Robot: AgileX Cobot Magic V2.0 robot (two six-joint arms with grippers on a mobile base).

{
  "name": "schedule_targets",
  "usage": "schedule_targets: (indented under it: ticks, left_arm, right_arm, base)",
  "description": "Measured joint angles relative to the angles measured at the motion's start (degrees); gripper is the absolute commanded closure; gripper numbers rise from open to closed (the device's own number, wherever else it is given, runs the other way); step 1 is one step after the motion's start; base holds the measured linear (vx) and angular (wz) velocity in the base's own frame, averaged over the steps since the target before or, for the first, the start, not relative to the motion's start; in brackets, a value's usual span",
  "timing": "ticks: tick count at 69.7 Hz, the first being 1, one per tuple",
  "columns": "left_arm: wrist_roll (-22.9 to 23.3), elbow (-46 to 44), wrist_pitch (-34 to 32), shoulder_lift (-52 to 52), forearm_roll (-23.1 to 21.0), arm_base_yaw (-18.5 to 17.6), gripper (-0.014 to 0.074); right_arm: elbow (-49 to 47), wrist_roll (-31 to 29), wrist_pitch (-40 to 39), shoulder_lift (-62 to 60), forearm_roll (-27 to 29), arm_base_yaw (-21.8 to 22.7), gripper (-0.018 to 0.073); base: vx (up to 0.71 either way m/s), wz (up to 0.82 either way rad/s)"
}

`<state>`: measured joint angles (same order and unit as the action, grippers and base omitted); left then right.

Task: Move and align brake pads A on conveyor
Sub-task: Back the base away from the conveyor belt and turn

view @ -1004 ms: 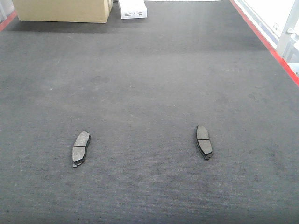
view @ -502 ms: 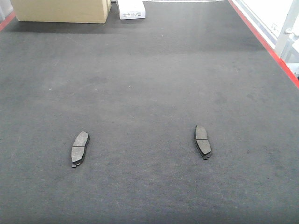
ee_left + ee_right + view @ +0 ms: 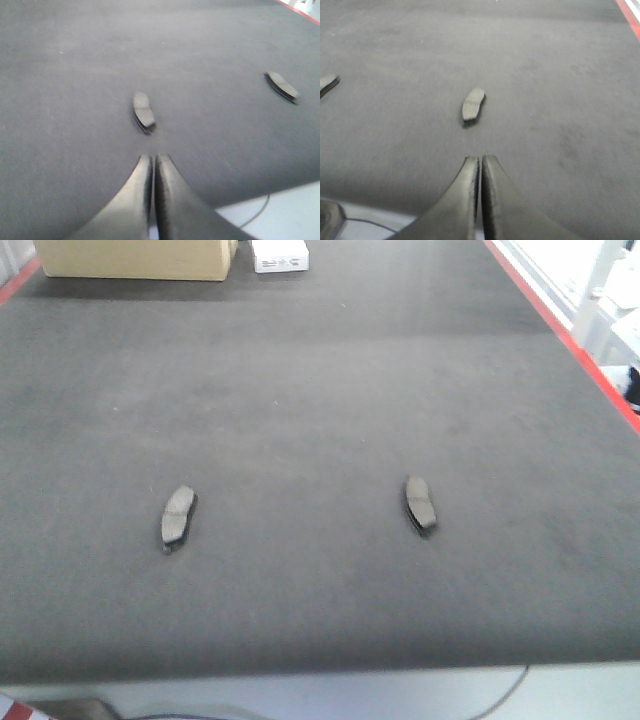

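Left black gripper (image 3: 152,159) has jaws pressed together, empty, above the fuzzy charcoal conveyor belt (image 3: 75,75). Right black gripper (image 3: 480,160) likewise

The conveyor (image 3: 320,390) – fuzzy, matt, carpet-like; brake pads (image 3: 179,515) perhaps matt.

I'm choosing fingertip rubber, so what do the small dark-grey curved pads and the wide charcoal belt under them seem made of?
The small dark-grey curved pads look like matte pressed composite over a darker backing layer showing at the edges; blur leaves this open. The wide charcoal belt looks like felt-like fabric: dull, fuzzy, no shine.
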<state>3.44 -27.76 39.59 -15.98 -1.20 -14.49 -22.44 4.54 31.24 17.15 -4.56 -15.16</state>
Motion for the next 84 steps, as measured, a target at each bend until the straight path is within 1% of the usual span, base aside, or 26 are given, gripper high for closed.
schedule_targets:
  ticks: [53,68,84]
  left_arm:
    - [0.0,0.0,0.32,0.0,0.04,0.0,0.0602]
    - [0.0,0.0,0.36,0.0,0.04,0.0,0.0602]
    - [0.0,0.0,0.36,0.0,0.04,0.0,0.0602]
  right_arm:
    - [0.0,0.0,0.17,0.0,-0.06,0.0,0.0563]
    - [0.0,0.0,0.17,0.0,-0.06,0.0,0.0563]
    - [0.0,0.0,0.17,0.0,-0.06,0.0,0.0563]
  base:
    - [-0.22,-0.07]
    - [-0.13,-0.38]
    - [-0.14,-0.65]
